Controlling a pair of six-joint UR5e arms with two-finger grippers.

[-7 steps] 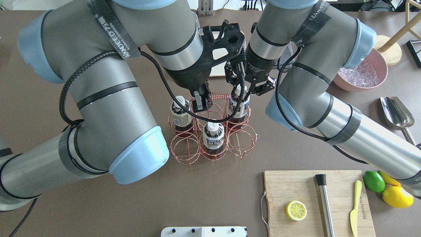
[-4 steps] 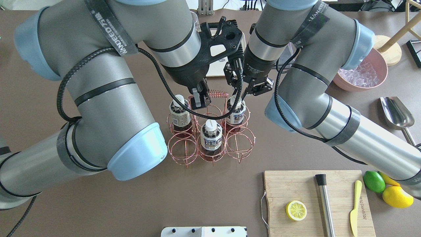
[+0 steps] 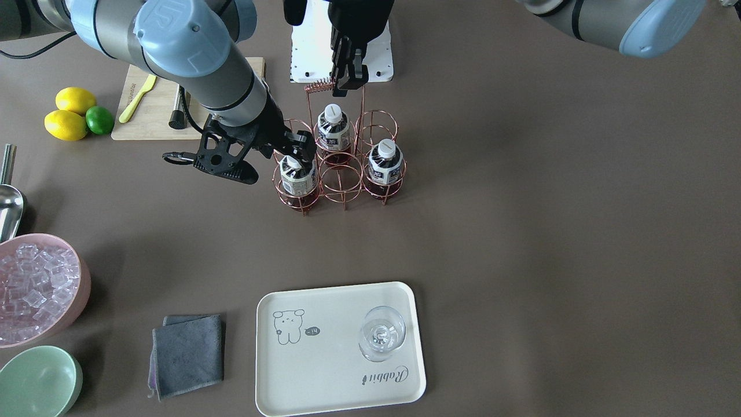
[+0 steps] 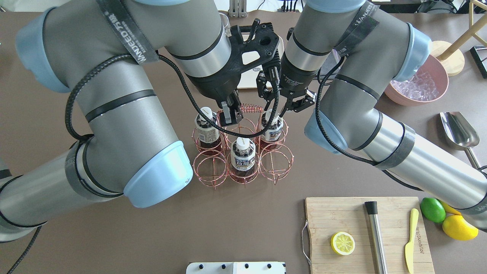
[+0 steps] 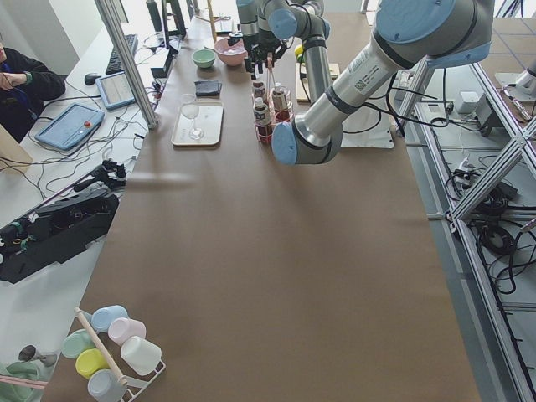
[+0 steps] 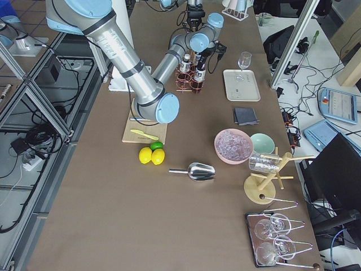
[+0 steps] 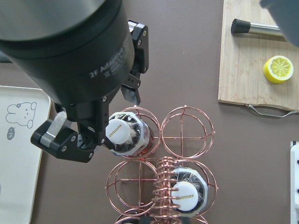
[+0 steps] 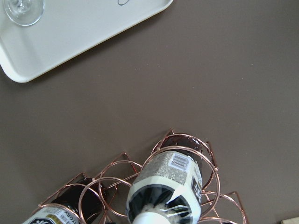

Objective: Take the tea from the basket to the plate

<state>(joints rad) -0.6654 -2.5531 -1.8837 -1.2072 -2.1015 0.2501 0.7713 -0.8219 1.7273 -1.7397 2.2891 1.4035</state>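
Note:
The basket [image 3: 343, 186] is a copper wire carrier holding three tea bottles [image 4: 241, 152]. My left gripper [image 4: 229, 116] is shut on the basket's twisted handle [image 4: 249, 109], beside its coil; it also shows in the front view [image 3: 347, 80]. My right gripper [image 4: 272, 110] is open, its fingers on either side of the white cap of the tea bottle [image 4: 271, 125] in the far right cell. The left wrist view shows that cap [image 7: 117, 132] between the spread fingers. The cream plate [image 3: 324, 370] lies across the table and carries only a stemmed glass [image 3: 381, 334].
A cutting board [image 4: 342, 217] with a lemon half, muddler and yellow knife lies at the near right. Lemons and a lime [image 4: 432, 210] sit beside it. A pink ice bowl [image 3: 35, 289], green bowl [image 3: 35, 382], grey cloth [image 3: 188, 353] and metal scoop [image 4: 458, 131] are also on the table.
The basket, held by its handle, has shifted a little to the left with my left gripper. My right gripper has moved with it and stays over the same bottle's cap.

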